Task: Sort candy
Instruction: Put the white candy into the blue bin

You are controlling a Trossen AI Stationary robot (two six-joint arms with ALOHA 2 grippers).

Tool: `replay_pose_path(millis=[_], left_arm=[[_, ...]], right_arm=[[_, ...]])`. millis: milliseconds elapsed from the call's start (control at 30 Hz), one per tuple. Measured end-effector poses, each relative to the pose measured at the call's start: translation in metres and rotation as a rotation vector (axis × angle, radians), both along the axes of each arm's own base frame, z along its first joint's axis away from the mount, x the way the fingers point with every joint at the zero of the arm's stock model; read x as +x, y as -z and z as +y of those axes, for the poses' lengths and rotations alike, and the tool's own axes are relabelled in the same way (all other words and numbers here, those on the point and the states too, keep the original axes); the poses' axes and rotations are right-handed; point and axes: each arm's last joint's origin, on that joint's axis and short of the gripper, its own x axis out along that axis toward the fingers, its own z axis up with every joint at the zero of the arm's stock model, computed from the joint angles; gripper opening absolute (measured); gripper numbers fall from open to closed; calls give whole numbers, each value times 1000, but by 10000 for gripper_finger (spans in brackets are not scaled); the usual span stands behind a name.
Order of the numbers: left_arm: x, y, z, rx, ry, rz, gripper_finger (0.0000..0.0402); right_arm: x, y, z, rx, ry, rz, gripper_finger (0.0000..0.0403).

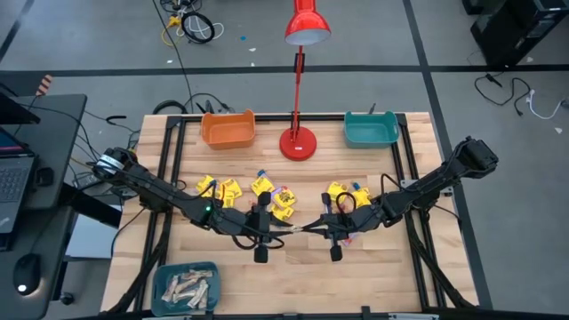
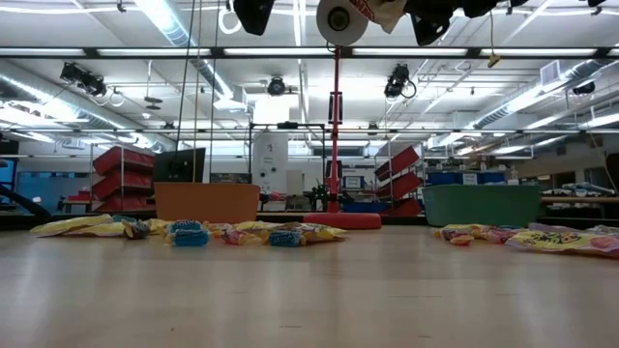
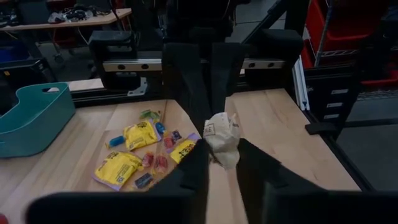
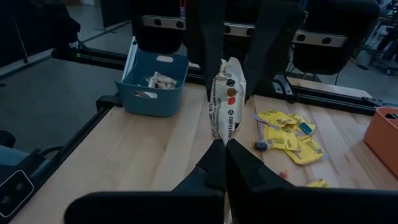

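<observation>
Both grippers meet mid-desk [image 1: 293, 258]: right gripper [image 1: 308, 228] pinches a pale packet [image 4: 226, 99], left gripper [image 1: 286, 229] clamps its other end, likely a handover.

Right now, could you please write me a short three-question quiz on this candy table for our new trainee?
1. True or false: both grippers pinch one pale candy packet in mid-air.
2. What stands between the orange bin and the teal bin? A lamp, B laptop, C bottle.
3. Which bin already holds pale bars?

Key:
1. True: left gripper, right gripper.
2. A, the red lamp.
3. The blue bin.
</observation>
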Motion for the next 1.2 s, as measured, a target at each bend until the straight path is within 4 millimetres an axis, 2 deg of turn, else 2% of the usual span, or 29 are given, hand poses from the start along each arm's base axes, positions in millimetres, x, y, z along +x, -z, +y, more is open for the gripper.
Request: replay_pose_path(millis=[100,233,400,567,867,1100,1200], left_arm=[[0,0,0,2,0,4,10],[-1,0,-2,2,5,2,3],[-3,0,-8,3,14,-1,1],[-14,-5,-24,1,33,-16,1],[-53,-27,-60,-134,105,-56,0],[-98,-46,-94,-398,343,-22,0],[-117,-47,-110,-492,428,35,0]], right_arm=[[0,1,0,-8,-1,6,0],[0,1,0,8,3,8,8],[-4,-4,-2,53,14,13,44],[-16,-13,-4,90,58,41,74],[-45,-32,-10,57,178,55,71],[-48,-35,-14,74,212,47,61],[-47,-35,-14,74,213,47,57]])
